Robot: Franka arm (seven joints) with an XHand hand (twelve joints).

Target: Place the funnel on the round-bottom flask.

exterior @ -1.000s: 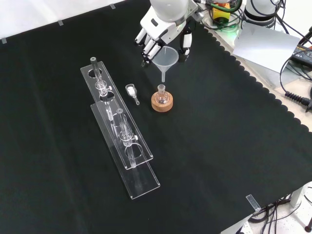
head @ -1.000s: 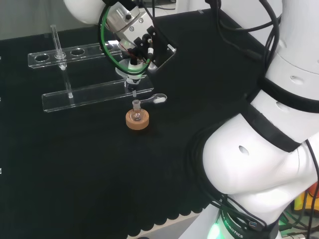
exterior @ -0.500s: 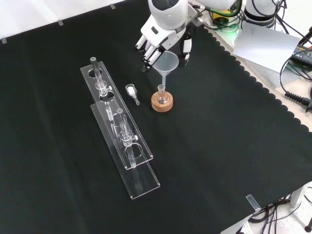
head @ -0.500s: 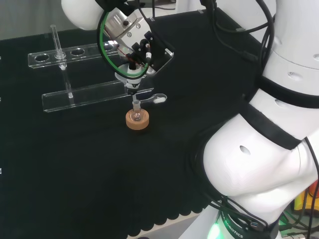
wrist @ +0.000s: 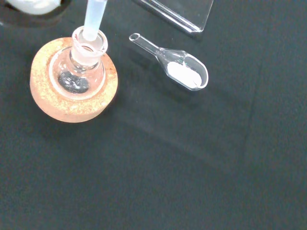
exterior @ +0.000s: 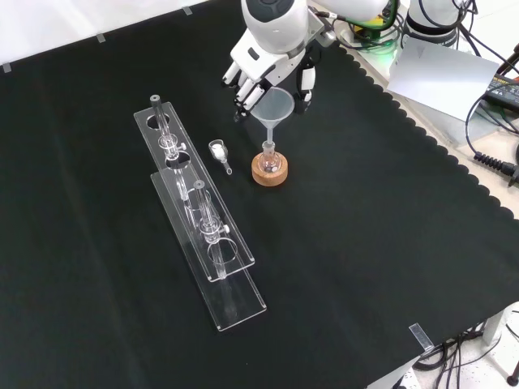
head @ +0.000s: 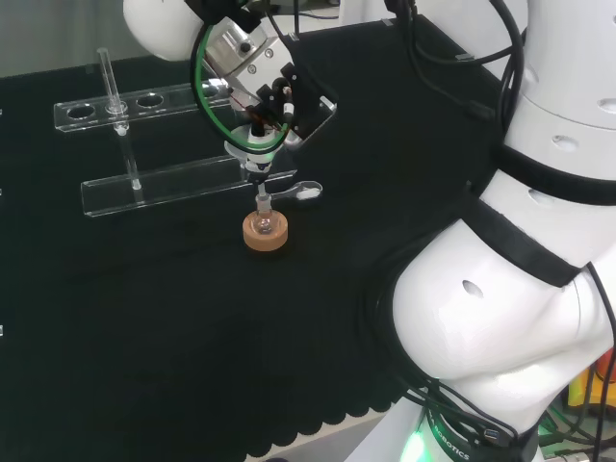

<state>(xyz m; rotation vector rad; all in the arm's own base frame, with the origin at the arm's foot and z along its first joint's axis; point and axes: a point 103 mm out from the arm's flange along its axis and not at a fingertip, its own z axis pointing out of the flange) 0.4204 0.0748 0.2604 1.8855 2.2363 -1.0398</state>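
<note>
The bench (exterior: 389, 243) lies under black cloth, with one long clear two-tier rack at the left of the front view. The hand (exterior: 261, 66) hangs over the middle, fingers and thumb curled round the rim of the funnel (exterior: 272, 109), pinching it upright. Below sits the cork ring (exterior: 268, 169), carrying the little round-bottom flask (wrist: 79, 72), and the funnel's stem meets the flask's neck; in the wrist view the tip sits right in the mouth. A small glass scoop (wrist: 180, 69) with white powder lies just beside, to the left in the front view. The judgement here: keep the stem plumb, sink it straight down, and let go only once the cone rests; any sideways nudge could tip that light flask off its ring.
</note>
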